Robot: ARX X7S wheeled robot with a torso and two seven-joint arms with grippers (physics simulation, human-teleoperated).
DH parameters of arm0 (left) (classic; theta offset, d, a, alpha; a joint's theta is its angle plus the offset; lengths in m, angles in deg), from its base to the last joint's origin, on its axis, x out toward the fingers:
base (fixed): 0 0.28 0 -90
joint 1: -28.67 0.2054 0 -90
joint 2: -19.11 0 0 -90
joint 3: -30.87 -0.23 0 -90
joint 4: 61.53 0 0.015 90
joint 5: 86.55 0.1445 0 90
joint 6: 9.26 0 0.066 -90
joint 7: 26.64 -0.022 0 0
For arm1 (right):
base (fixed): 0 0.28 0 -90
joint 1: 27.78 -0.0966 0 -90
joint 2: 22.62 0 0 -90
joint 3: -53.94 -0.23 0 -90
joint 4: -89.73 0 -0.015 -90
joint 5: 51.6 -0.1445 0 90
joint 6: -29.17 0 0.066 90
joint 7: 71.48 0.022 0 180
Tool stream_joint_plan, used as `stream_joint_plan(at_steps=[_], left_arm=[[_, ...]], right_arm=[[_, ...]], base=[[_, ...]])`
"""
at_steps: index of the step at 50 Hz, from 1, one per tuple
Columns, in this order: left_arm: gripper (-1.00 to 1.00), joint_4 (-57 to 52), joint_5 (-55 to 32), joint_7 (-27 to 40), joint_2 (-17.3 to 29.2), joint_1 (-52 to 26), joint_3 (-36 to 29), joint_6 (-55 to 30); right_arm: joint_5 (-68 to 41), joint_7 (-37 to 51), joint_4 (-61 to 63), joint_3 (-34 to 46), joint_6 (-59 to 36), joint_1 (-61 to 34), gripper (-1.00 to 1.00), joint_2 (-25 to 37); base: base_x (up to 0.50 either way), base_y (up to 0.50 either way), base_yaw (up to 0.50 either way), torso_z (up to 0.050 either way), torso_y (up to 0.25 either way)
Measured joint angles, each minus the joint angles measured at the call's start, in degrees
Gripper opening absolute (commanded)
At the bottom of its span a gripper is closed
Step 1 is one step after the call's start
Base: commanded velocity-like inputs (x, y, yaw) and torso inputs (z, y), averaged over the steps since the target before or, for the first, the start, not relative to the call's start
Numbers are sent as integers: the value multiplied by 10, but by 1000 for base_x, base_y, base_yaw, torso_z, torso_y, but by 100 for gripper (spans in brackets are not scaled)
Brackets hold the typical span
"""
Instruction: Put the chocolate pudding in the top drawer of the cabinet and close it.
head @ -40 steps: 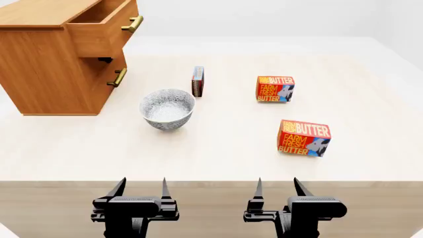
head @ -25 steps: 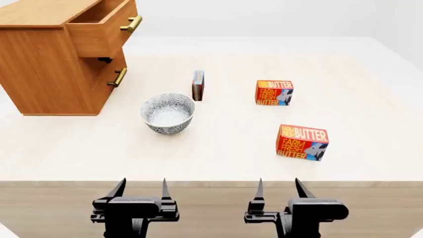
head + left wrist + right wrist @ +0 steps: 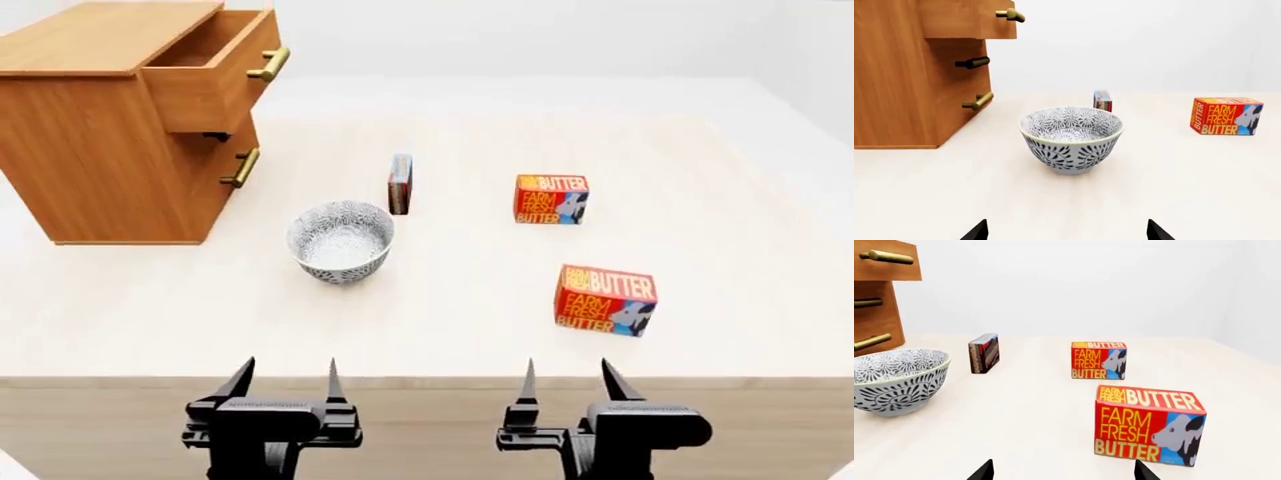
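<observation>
The chocolate pudding (image 3: 399, 184) is a thin box standing on edge on the table, behind the bowl; it also shows in the left wrist view (image 3: 1103, 101) and the right wrist view (image 3: 983, 353). The cabinet (image 3: 100, 140) stands at the far left with its top drawer (image 3: 214, 65) pulled open. My left gripper (image 3: 286, 385) and right gripper (image 3: 566, 385) are both open and empty at the table's near edge, far from the pudding.
A patterned bowl (image 3: 340, 241) sits between my left gripper and the pudding. Two Farm Fresh Butter boxes lie to the right, one far (image 3: 551, 199) and one nearer (image 3: 605, 299). The lower drawer handle (image 3: 243, 168) sticks out from the cabinet front.
The head view has shifted: the cabinet, bowl and boxes all sit lower in the picture and more of the cabinet top and open drawer shows. Both grippers stay open in place.
</observation>
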Motion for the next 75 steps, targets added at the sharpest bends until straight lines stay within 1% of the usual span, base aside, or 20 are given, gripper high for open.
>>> stream_joint_plan(at_steps=[13,24,31,37,40,46,53,57,61,65,70,75], left_arm=[[100,-25,-12,9,13,-5,-9,-18],[100,-69,-22,18,25,-20,-14,-62],[100,-121,-34,22,38,-48,-13,-126],[100,-188,-57,23,55,-93,-7,-223],[100,-228,-76,23,64,-124,-1,-287],[100,-307,-120,34,75,-212,19,-450],[100,-363,-165,49,78,-351,42,-633],[100,-372,-181,57,83,-431,45,-710],[100,-365,-189,64,90,-507,37,-761],[100,-346,-193,68,98,-579,26,-795],[100,-316,-194,73,107,-654,9,-820],[100,-285,-191,75,116,-710,-5,-830]], right_arm=[[-9,14,25,6,-11,1,100,12],[-11,25,85,10,-47,-2,100,28],[-10,29,157,9,-108,-16,100,47],[-17,29,245,0,-210,-47,100,70],[-28,27,291,-11,-277,-72,100,81],[-68,18,383,-44,-449,-149,100,99],[-105,17,465,-59,-643,-265,100,127],[-147,36,489,-63,-728,-334,100,148],[-263,112,483,-72,-785,-409,100,184],[-387,201,459,-75,-823,-483,100,218],[-515,297,425,-70,-852,-565,100,254],[-608,365,399,-59,-865,-627,100,281]], base=[[0,0,0,50,0],[0,0,0,50,0],[0,0,0,50,0],[0,0,0,50,0],[0,0,0,45,0],[0,0,0,4,0],[0,0,0,0,0],[0,0,0,0,0],[0,0,0,0,0],[0,0,0,0,0],[12,0,0,0,0],[345,0,0,0,0]])
